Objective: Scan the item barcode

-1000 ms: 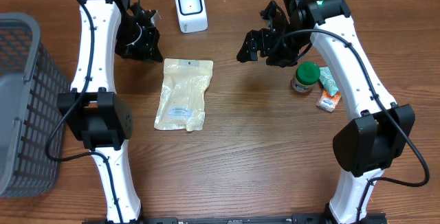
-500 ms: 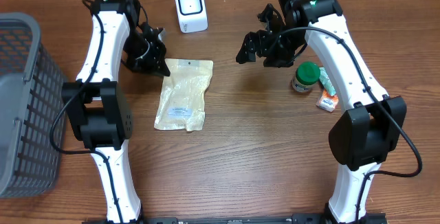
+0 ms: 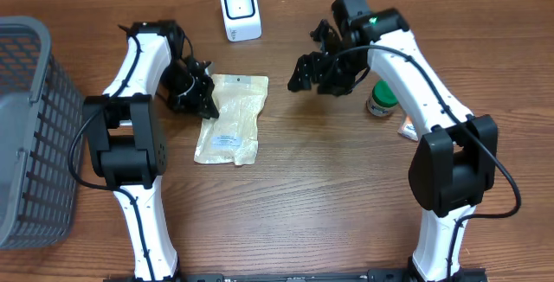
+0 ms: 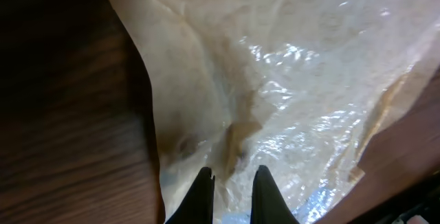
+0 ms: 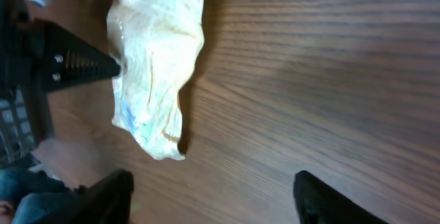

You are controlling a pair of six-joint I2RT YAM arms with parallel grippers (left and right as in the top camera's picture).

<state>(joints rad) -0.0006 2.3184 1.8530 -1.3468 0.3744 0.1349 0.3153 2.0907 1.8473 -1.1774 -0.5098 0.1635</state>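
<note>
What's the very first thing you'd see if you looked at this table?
The crinkly pale pouch lying flat in the middle of the table, with the left gripper right at its edge. Behind it stands a small white scanner, and a big gray basket fills the far left side.

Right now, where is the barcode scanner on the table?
In the overhead view the white barcode scanner stands near the far edge of the table, slightly left of centre, just beyond the top of the plastic pouch.
</note>
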